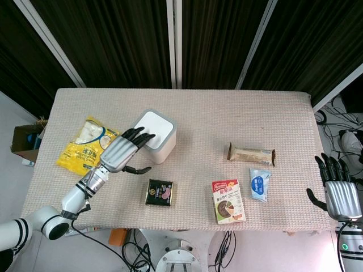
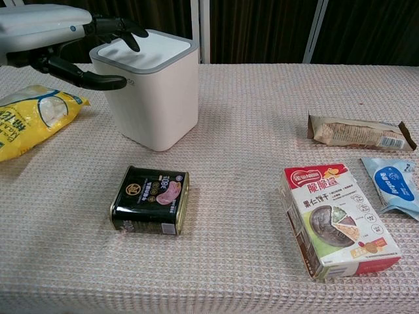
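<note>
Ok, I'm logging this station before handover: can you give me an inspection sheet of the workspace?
Surface: table under a beige woven cloth.
Job's things: white square container, upright, grey-rimmed top.
Clutter: yellow snack bag; dark tin lying flat; red and white box; brown wrapped bar; light blue sachet.
Hands: left hand, fingers spread, fingertips over the container's top, contact unclear; right hand open, off the table's right edge.
Cables: several on the floor, front and right.
Surroundings: dark curtains behind; cardboard box on the floor, left.
</note>
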Robot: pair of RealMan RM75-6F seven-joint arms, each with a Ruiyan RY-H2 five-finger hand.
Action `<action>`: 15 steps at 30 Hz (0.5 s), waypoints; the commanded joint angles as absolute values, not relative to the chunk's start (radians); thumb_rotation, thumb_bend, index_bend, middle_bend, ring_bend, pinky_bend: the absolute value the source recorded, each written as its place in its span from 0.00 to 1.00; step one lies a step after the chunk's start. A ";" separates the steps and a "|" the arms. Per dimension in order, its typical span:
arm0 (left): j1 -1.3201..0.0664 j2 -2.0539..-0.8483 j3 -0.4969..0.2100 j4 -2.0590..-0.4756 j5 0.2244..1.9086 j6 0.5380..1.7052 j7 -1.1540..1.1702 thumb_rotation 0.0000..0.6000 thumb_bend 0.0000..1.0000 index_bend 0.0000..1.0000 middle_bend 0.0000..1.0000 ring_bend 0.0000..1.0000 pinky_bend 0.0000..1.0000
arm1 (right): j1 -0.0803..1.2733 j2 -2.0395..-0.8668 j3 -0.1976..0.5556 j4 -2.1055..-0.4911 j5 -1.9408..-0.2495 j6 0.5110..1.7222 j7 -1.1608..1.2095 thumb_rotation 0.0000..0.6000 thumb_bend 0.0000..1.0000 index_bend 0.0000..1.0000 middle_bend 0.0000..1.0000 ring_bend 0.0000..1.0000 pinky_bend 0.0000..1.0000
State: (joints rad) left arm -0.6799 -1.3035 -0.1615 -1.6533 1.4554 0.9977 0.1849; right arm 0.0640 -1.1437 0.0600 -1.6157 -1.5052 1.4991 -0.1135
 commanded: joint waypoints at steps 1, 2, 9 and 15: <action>-0.682 -1.301 -0.159 -1.654 1.457 1.003 0.184 0.32 0.21 0.10 0.17 0.06 0.17 | 0.064 -1.144 0.060 -1.616 -1.505 1.500 -0.115 1.00 0.23 0.00 0.00 0.00 0.00; -0.682 -1.300 -0.158 -1.655 1.457 1.004 0.185 0.32 0.21 0.10 0.17 0.06 0.17 | 0.063 -1.144 0.060 -1.615 -1.505 1.500 -0.115 1.00 0.23 0.00 0.00 0.00 0.00; -0.684 -1.298 -0.145 -1.661 1.461 1.016 0.192 0.32 0.21 0.10 0.17 0.06 0.17 | 0.062 -1.147 0.059 -1.608 -1.505 1.500 -0.110 1.00 0.23 0.00 0.00 0.00 0.00; -0.691 -1.305 -0.138 -1.649 1.461 1.019 0.227 0.36 0.21 0.10 0.17 0.06 0.17 | 0.063 -1.151 0.061 -1.600 -1.503 1.498 -0.104 1.00 0.23 0.00 0.00 0.00 0.00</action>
